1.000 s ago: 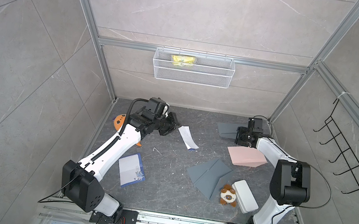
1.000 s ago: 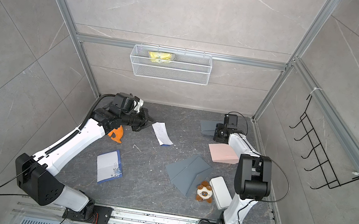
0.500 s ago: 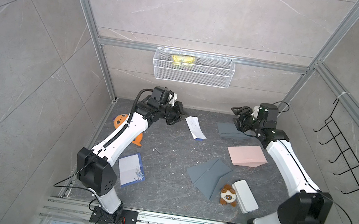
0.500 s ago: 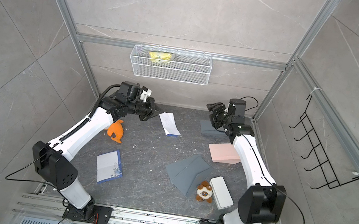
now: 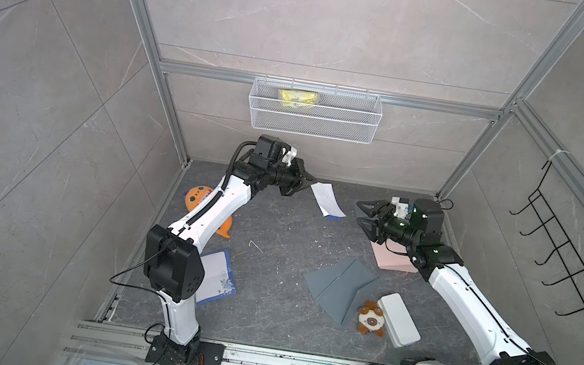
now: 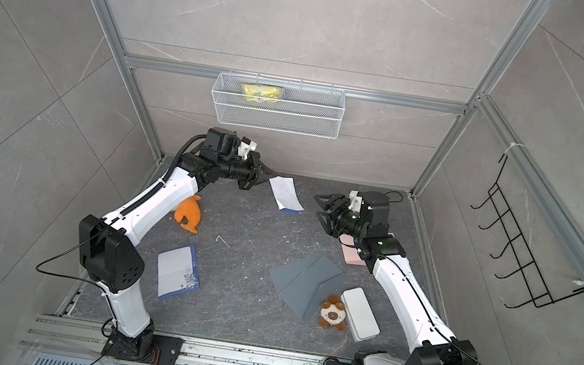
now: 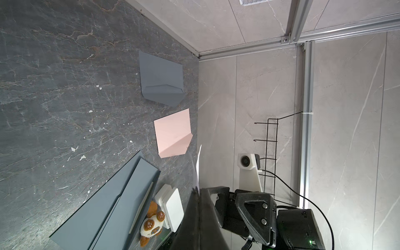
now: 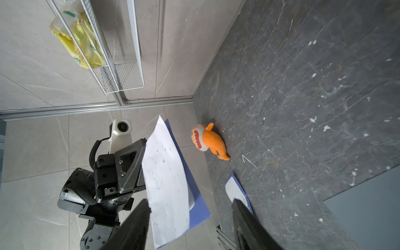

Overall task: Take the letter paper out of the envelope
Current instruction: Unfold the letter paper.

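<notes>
Grey tiled walls and aluminium framing enclose a dark, stone-patterned desk [image 5: 274, 236], and a wire basket [image 5: 349, 131] is hung on the back wall. Above the back edge of the desk, about mid-width, a white letter sheet [image 5: 326, 197] lying against what is taken to be its blue envelope [image 8: 200, 205] is held in the air by the left pincer [image 5: 309, 182], which is clamped fully shut on one edge. Whether the sheet is tucked inside the blue piece or merely laid on it cannot be told. The right pincer [image 5: 358, 212] is parted about halfway and empty, its jaws turned toward the free end of the sheet and near it. The paper is judged light, thin and limp, and easily creased or torn. A hold is best taken on the white corner that stands clear of the blue, so that the sheet alone is pinched. A slow pull along the envelope's length is called for.
</notes>
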`<state>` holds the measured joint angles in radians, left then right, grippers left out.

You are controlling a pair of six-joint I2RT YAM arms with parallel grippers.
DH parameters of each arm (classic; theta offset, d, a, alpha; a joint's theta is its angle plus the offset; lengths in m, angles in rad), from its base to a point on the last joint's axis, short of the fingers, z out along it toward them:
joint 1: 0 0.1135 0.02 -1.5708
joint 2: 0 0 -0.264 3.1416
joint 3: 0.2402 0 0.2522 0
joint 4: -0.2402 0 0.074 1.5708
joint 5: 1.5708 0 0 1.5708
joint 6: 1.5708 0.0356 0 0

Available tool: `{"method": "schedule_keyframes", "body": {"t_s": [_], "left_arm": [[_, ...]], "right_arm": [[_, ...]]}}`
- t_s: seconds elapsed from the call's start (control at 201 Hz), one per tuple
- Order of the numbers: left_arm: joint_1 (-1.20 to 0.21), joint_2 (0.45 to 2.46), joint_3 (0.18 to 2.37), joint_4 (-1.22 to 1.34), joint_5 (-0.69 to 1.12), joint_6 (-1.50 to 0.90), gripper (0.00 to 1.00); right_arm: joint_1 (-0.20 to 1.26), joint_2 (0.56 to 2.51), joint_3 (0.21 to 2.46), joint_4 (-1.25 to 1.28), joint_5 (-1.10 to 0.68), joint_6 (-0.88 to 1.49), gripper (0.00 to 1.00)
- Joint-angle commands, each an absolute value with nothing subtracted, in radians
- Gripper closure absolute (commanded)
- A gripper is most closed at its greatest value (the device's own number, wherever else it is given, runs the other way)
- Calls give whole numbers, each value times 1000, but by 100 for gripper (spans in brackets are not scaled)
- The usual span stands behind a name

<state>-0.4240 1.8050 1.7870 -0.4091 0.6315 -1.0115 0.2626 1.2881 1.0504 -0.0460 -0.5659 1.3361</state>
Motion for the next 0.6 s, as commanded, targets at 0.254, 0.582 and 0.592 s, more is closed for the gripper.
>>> {"method": "schedule_keyframes", "body": {"t_s": [0.254,0.582,0.592], "left_arm": [[-431,1787,1798,-354,653,-1031,100],[-430,1787,1793,-352,659,-1032,100],[-430,1788,1792,-352,659,-1032,100]], "right_arm": [[325,1320,1043,58,-570,1437,44],[348,1336,1044,114,-558,1480,48],[347,1337,1045,114,-558,1480,48]]}}
